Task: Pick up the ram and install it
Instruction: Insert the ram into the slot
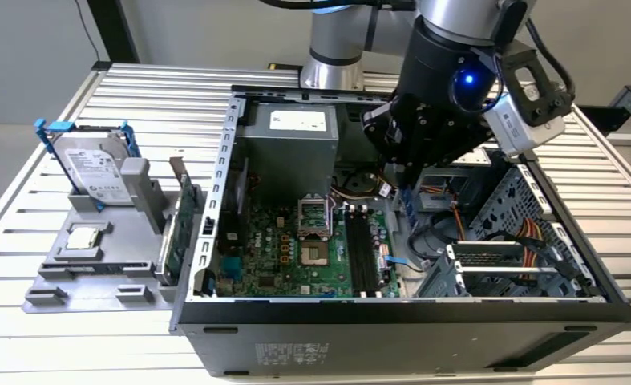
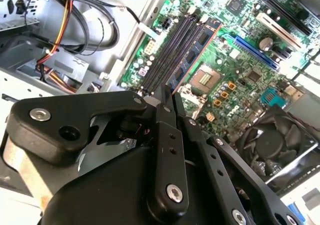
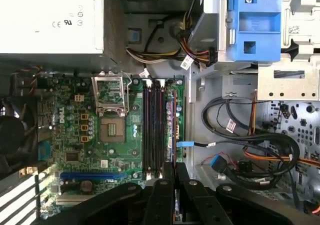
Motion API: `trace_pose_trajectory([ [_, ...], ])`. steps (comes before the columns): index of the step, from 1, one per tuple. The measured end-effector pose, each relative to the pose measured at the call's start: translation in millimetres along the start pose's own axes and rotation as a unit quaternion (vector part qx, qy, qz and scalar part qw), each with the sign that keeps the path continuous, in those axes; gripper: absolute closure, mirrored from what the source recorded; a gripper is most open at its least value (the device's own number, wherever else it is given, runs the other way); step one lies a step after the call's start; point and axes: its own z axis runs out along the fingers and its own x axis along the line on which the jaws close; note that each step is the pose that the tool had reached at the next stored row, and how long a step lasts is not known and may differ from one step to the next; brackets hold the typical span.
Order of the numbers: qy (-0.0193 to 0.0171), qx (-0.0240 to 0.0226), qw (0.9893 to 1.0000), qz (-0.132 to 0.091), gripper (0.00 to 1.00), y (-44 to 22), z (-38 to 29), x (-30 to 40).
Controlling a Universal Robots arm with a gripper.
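Pincer state: narrow; pincer pinched on the ram around its middle, fingers nearly together with the board edge between them.

Ram position: held in the pincer, projecting past both sides of the fingertips, long edge parallel to the memory slots. Blue board and dark chips legible in the second wrist view.

Pincer position: about level with the open case's rim, high over the motherboard. Memory slots directly ahead of and beneath the fingertips, processor socket just beside the slots.

Pick-up step: judged done, since the ram sits in the grip and not on the holder.

Holder: grey holder well apart from the pincer, outside the case on the exterior view's left. Carries the hard drive, the small square processor chip and the green card.

Install step: judged not finished. Ram appears raised above the board rather than seated. Against the slots it falls on different sides in the two wrist views, which fits a stick carried clear of the board.

Alignment: ram roughly in line with the slot bank. Cannot tell which slot lies under it, or whether its lower edge touches a slot.

Slots: all appear dark and unfilled in the first wrist view. State of the latches at the slot ends too small to tell.

Remaining, as judged: seating the ram in a slot and letting go.
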Motion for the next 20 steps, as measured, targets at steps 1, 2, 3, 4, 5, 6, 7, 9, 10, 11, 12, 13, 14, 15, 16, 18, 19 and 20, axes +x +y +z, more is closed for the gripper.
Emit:
trace_pose_trajectory([
  [1, -0.0001, 0.0, 1.0, 0.0, 1.0, 0.0, 1.8, 0.0],
  [2, -0.0002, 0.0, 1.0, 0.0, 1.0, 0.0, 3.6, 0.1],
  [3, -0.0003, 0.0, 1.0, 0.0, 1.0, 0.0, 5.5, 0.1],
  [4, -0.0004, 0.0001, 1.0, 0.0, 1.0, -0.1, 7.3, 0.1],
  [5, -0.0006, 0.0, 1.0, 0.0, 1.0, -0.1, 9.1, 0.1],
  [6, -0.0009, 0.0, 1.0, 0.0, 1.0, 0.0, 11.0, 0.2],
  [7, -0.001, 0.0, 1.0, 0.0, 1.0, -0.1, 12.8, 0.2],
  [9, -0.0015, 0.0, 1.0, 0.0, 1.0, -0.1, 16.4, 0.3],
  [10, -0.0017, 0.0, 1.0, 0.0, 1.0, -0.1, 18.1, 0.3],
  [11, -0.0019, 0.0, 1.0, 0.0, 1.0, -0.1, 20.0, 0.3],
  [12, -0.0021, 0.0, 1.0, 0.0, 1.0, -0.1, 21.8, 0.3],
  [13, -0.0024, 0.0, 1.0, 0.0, 1.0, -0.1, 23.7, 0.4],
  [14, -0.0027, 0.0, 1.0, -0.001, 1.0, -0.2, 25.4, 0.4],
  [15, -0.0029, -0.0001, 1.0, -0.001, 1.0, -0.2, 27.3, 0.4],
  [16, -0.003, 0.0, 1.0, -0.001, 1.0, -0.2, 29.1, 0.4],
  [18, -0.0031, 0.0, 1.0, -0.001, 1.0, -0.2, 30.2, 0.5],
  [19, -0.0031, 0.0, 1.0, -0.001, 1.0, -0.2, 30.2, 0.5],
  [20, -0.0031, 0.0, 1.0, -0.001, 1.0, -0.2, 30.2, 0.5],
])
